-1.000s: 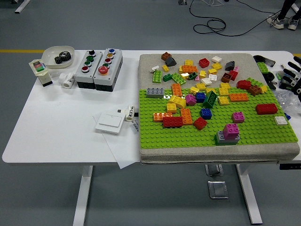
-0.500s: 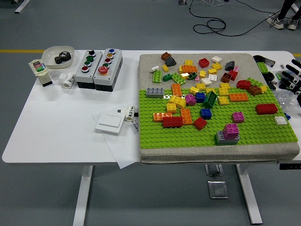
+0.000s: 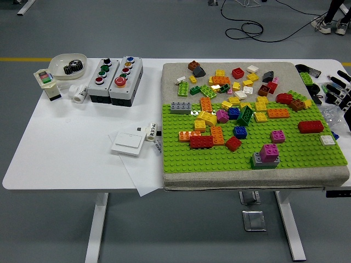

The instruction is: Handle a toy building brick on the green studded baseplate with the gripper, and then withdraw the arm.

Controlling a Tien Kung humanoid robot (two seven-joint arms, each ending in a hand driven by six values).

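The green studded baseplate (image 3: 296, 160) lies on a grey pad at the table's right half. Many loose bricks are scattered over its far part. A long red brick (image 3: 310, 126) and a small white brick (image 3: 327, 139) sit near its right edge. A magenta brick (image 3: 269, 152) is stacked on a grey one near the front. Another red brick (image 3: 201, 142) lies at the left. My right hand (image 3: 339, 91) shows only at the picture's right edge, beyond the plate, with its black fingers spread and nothing in them. The left arm is out of sight.
Two grey button boxes (image 3: 115, 79) and a white bowl (image 3: 57, 62) holding gears stand at the back left. A white switch plate (image 3: 128, 143) on a sheet of paper lies left of the pad. Clutter sits at the far right by my hand.
My right hand has barely moved at the picture's edge, and about as much of it shows. The bricks have not moved.
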